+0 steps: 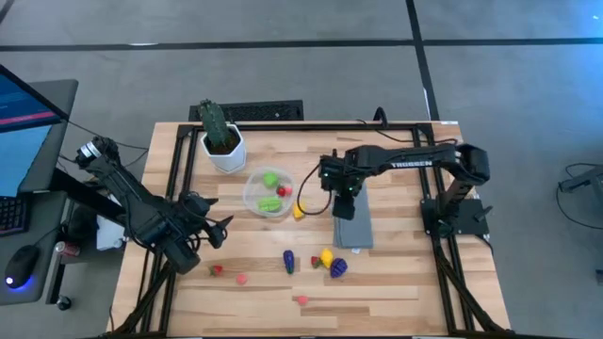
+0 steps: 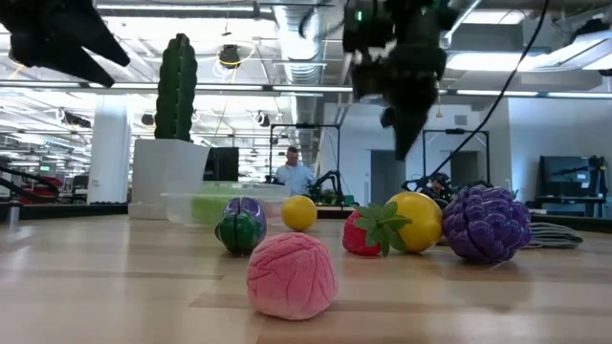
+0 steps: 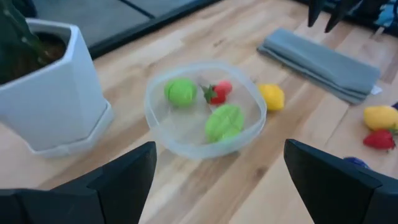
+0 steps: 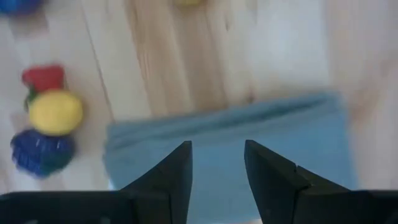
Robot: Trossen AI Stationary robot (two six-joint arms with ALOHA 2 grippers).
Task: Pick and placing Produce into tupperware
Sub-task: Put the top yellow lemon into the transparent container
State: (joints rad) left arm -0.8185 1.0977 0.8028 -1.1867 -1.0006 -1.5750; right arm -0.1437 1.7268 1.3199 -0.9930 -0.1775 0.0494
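Pink produce [image 2: 292,275] lies nearest, on open counter [image 1: 396,282].
Right gripper [image 1: 345,209] hangs over grey cloth [image 1: 353,226], jaws narrow, empty; left gripper [image 1: 219,232] jaws wide near counter's left edge; tupperware [image 1: 268,192] holds four pieces.

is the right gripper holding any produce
No, the right gripper hangs empty over the grey cloth, its fingers a little apart.

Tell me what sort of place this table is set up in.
Probably a robotics lab or open workshop hall. The low view shows exposed ceiling ducts and another robot arm beside a person in the background; the high view shows a computer monitor next to the wooden table.
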